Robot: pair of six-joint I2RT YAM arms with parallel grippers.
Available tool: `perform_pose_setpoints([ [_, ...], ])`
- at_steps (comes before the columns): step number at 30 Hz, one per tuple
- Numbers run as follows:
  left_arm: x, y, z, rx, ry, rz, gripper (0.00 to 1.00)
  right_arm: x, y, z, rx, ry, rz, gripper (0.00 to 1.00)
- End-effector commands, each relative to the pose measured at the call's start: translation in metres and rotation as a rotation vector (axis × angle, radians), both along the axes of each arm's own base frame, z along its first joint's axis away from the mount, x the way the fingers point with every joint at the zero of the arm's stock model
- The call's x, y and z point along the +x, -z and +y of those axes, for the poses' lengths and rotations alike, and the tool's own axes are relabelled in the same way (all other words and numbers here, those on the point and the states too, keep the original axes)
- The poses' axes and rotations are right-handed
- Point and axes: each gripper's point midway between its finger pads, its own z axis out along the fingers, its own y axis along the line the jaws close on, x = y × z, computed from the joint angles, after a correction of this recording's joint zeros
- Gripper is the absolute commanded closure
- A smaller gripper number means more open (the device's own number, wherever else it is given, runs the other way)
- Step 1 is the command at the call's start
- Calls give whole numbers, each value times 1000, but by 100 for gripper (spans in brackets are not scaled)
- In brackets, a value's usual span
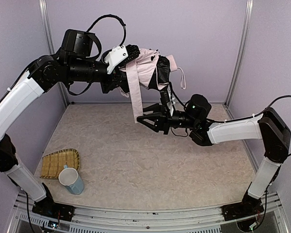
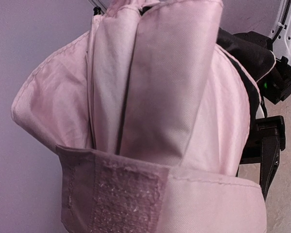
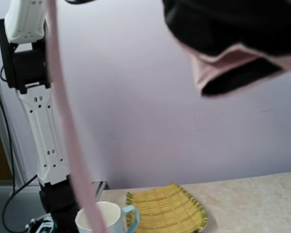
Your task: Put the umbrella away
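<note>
The umbrella (image 1: 148, 65) is a folded bundle of pale pink fabric with black lining, held high near the back wall. My left gripper (image 1: 127, 68) is shut on it. The fabric fills the left wrist view (image 2: 160, 97) and hides my fingers. The umbrella's long pink closure strap (image 1: 134, 94) hangs straight down, and its velcro patch (image 2: 128, 199) shows close up. My right gripper (image 1: 141, 119) is open at the strap's lower end, below the bundle. In the right wrist view the strap (image 3: 68, 136) crosses the left side and the fabric (image 3: 233, 39) hangs above; my right fingers are out of frame.
A woven bamboo tray (image 1: 58, 162) lies at the table's near left, with a white and blue mug (image 1: 70, 179) beside it. Both show in the right wrist view, the tray (image 3: 165, 211) and the mug (image 3: 104, 218). Purple walls enclose the table.
</note>
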Motion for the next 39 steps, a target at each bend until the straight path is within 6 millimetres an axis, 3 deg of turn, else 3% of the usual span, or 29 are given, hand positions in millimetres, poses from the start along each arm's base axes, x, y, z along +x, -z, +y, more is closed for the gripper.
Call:
perform_pose_setpoints([
  [1, -7, -31, 6, -70, 3, -77, 100, -2, -13, 3, 44, -14, -13, 71],
  [4, -6, -33, 7, -71, -4, -82, 100, -3, -12, 4, 39, -14, -15, 100],
  [7, -4, -38, 11, -91, -20, -77, 100, 0, -5, 3, 14, 12, -9, 100],
  [10, -9, -49, 17, -142, 15, -52, 100, 14, 16, -5, -46, 112, 21, 100],
  [14, -44, -68, 21, -239, 201, 0, 100, 53, 60, -43, -128, 306, 139, 100],
  [17, -85, -57, 11, -244, 390, 88, 100, 85, 76, -73, -206, 489, 133, 100],
  [19, -113, -32, -1, -206, 527, 199, 100, 104, 66, -82, -248, 559, 77, 100],
  [21, -136, 11, -13, -110, 631, 329, 100, 120, 40, -85, -272, 603, -13, 100],
  [22, -149, 36, -19, -44, 667, 389, 100, 127, 10, -84, -265, 629, -111, 100],
  [24, -162, 85, -23, 87, 685, 492, 100, 135, -30, -83, -266, 661, -235, 100],
  [26, -169, 120, -20, 164, 688, 558, 100, 136, -70, -81, -251, 670, -348, 100],
  [29, -172, 159, -13, 222, 668, 624, 100, 117, -121, -72, -199, 617, -474, 100],
  [32, -156, 189, -7, 224, 595, 713, 100, 68, -149, -53, -137, 522, -613, 100],
  [34, -134, 197, -4, 165, 531, 762, 100, 34, -152, -41, -99, 451, -663, 100],
  [37, -98, 197, -5, 56, 431, 774, 100, -15, -141, -28, -67, 348, -716, 100],
  [39, -86, 197, -10, 32, 414, 776, 100, -47, -131, -20, -45, 273, -757, 100],
])
